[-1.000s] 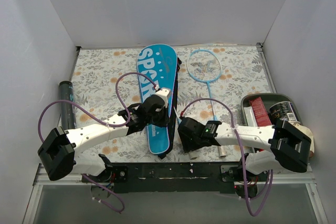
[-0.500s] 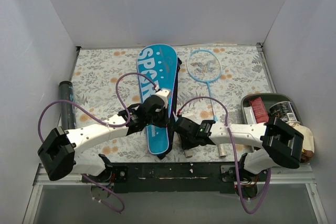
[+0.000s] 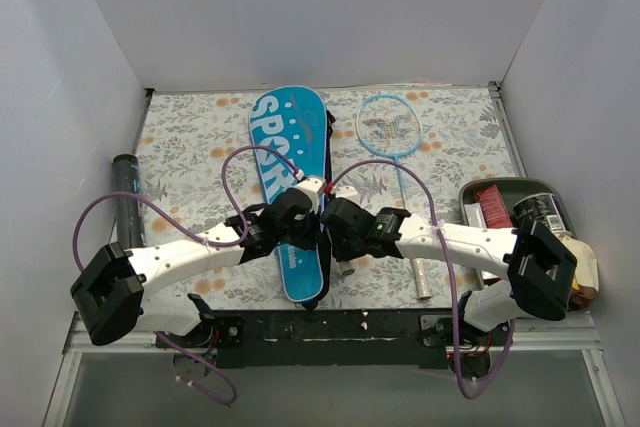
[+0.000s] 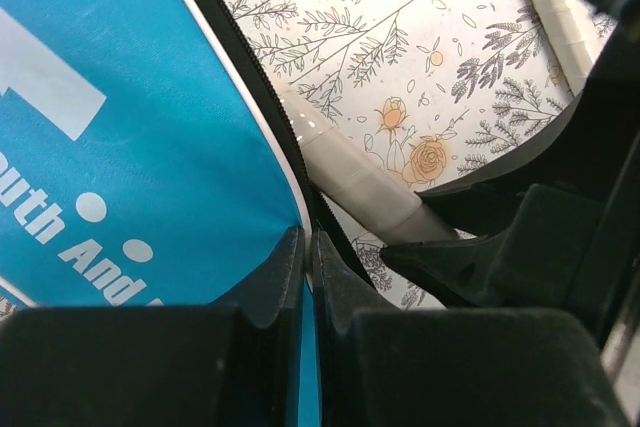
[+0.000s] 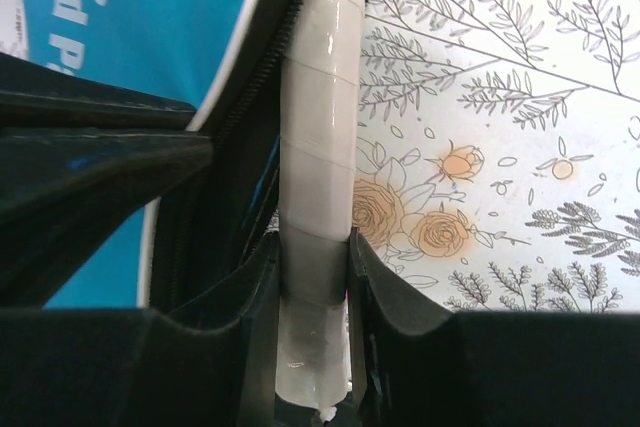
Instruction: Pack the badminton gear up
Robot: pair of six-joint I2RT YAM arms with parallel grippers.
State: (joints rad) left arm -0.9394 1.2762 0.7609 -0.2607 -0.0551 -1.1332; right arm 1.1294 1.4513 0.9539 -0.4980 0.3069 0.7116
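A green tray (image 3: pixel 468 193) with a red packet (image 3: pixel 492 209) and dark can (image 3: pixel 540 210) borders the floral cloth (image 3: pixel 190 137).

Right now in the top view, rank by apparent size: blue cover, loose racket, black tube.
blue cover: longest and widest
loose racket: nearly as long, far thinner
black tube: shortest

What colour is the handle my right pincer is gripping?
White, wrapped in glossy tape. The slim cylindrical racket handle shows best in the right wrist view.
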